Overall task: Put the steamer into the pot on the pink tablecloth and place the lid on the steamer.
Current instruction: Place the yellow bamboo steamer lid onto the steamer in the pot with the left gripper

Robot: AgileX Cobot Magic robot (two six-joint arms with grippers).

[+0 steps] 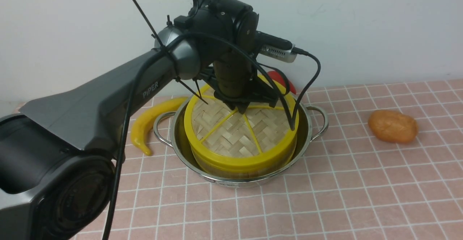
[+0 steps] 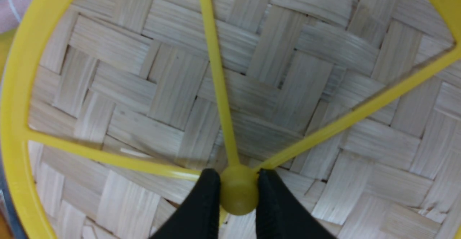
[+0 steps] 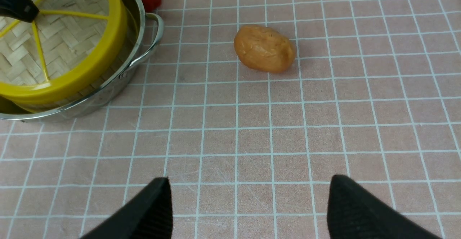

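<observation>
Left gripper (image 2: 238, 181): clamping the lid's centre hub from straight above.
Lid (image 1: 235, 131): lying on the steamer (image 1: 249, 167), directly beneath that pincer.
Pot (image 1: 306, 131): holding the steamer, sitting on the pink tablecloth (image 1: 361, 182).
Right gripper (image 3: 248, 179): hanging wide open, well right of the pot.

Pink tablecloth (image 1: 325, 204) is lying open across the front view's lower right; a potato (image 1: 393, 126) is sitting mid-right, the pot (image 1: 305, 135) filling the centre, the left arm (image 1: 90, 102) crossing lower left.
</observation>
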